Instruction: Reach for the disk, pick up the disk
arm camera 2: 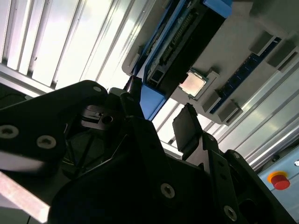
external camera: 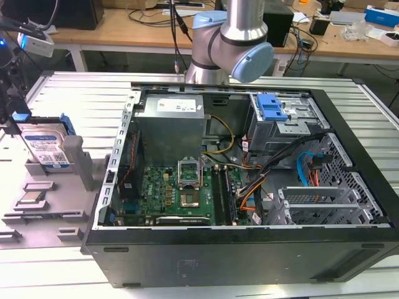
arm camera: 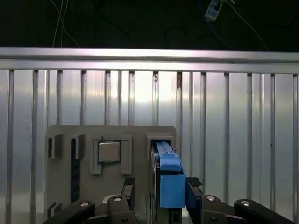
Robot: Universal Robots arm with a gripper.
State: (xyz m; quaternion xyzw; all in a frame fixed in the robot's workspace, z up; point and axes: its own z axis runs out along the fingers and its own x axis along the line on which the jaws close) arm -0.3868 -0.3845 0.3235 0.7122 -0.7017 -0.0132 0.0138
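- Your worktop [external camera: 75,87] is a ribbed aluminium deck, and in the exterior view a cluttered wooden desk [external camera: 124,28] runs behind it.
- An open computer case [external camera: 249,261] lies across the middle of the worktop with its green motherboard [external camera: 168,193] facing up. The arm [external camera: 234,47] rises just behind the case.
- At the exterior view's left, just beside the case, you have a grey fixture tray [external camera: 62,187].
- The disk [external camera: 45,146] stands on edge in a slot of that tray. Its white-and-blue label faces the exterior camera, and its blue bracket [arm camera: 170,179] runs along its edges.
- A small square processor chip [external camera: 32,198] lies flat in its own recess of the tray, near the disk but apart from it.
- In the first wrist view you look down onto the disk's top edge, and the bracket sits between your jaws.
- The jaws are spread and straddle the disk without pinching it.
- On one side a strip of bare tray shows between the jaw and the disk. On the other side the jaw is just beside the bracket, and you cannot tell whether it touches.
- In the second wrist view a blue corner of the bracket shows between the two dark jaw tips, with the chip beyond them.
- The disk is seated in its slot, not lifted.
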